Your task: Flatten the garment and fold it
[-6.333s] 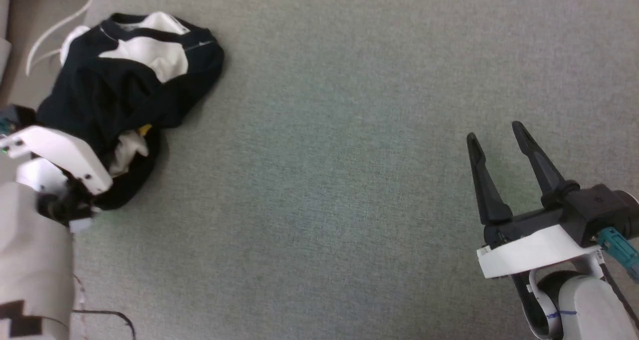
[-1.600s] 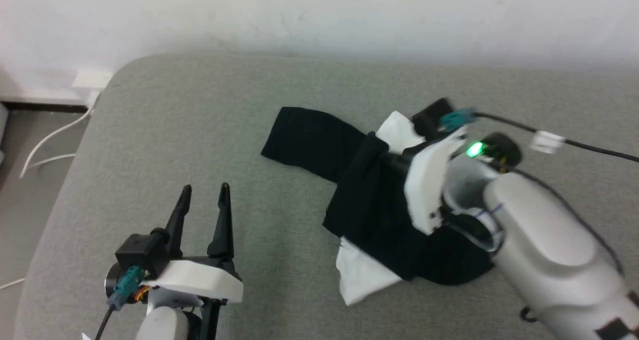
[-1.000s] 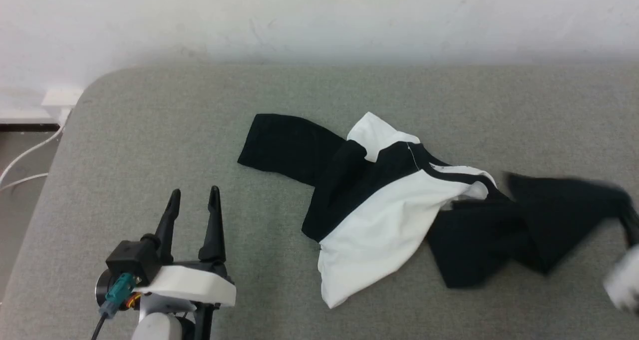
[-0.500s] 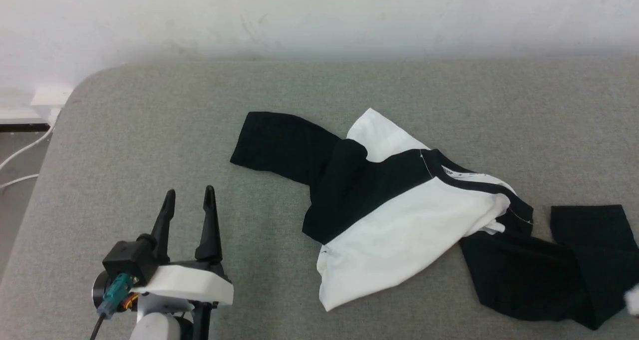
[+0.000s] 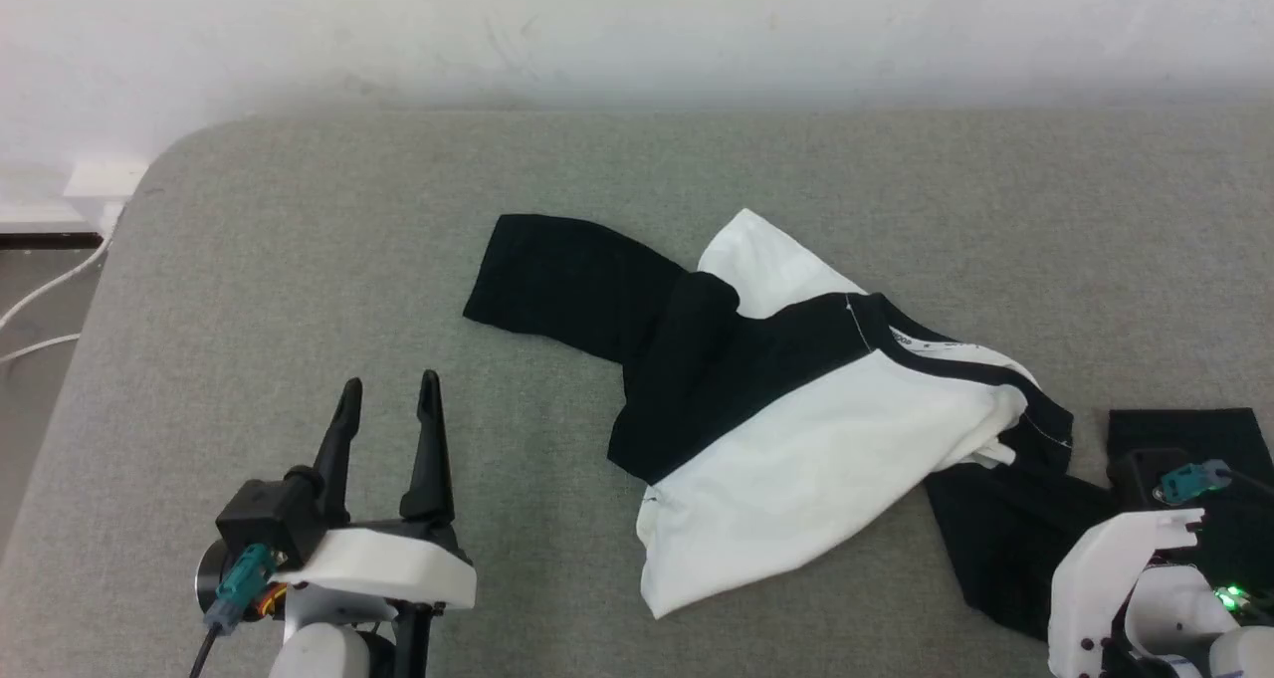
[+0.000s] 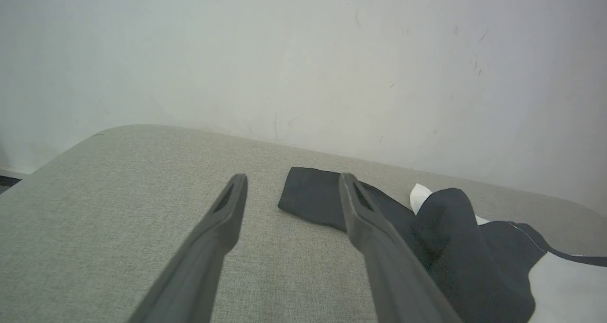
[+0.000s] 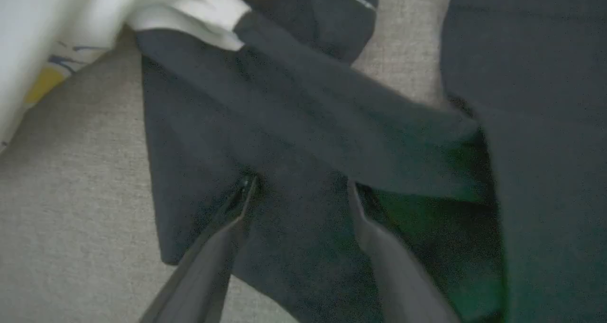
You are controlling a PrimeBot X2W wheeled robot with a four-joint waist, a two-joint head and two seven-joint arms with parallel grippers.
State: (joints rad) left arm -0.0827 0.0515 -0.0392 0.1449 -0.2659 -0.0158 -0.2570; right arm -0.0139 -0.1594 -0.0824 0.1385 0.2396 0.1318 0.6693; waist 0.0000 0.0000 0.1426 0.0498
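Right pincer [image 7: 298, 185] back over garment [image 5: 816, 449], spread, empty, left pincer [image 5: 388, 399] spread, empty, collar print [image 5: 904, 340] unreadable

Grey padded surface [image 5: 299, 240], scuffed white wall [image 5: 637, 21] behind, floor [image 5: 25, 399] at left

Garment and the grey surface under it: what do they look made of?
The garment: soft, thin knit cloth, matte, cotton or synthetic unclear; it drapes, creases and folds limply. The grey surface: woven upholstery-like fabric, matte; fine weave texture shows, and the rounded corner hints at padding underneath, though that's a guess.
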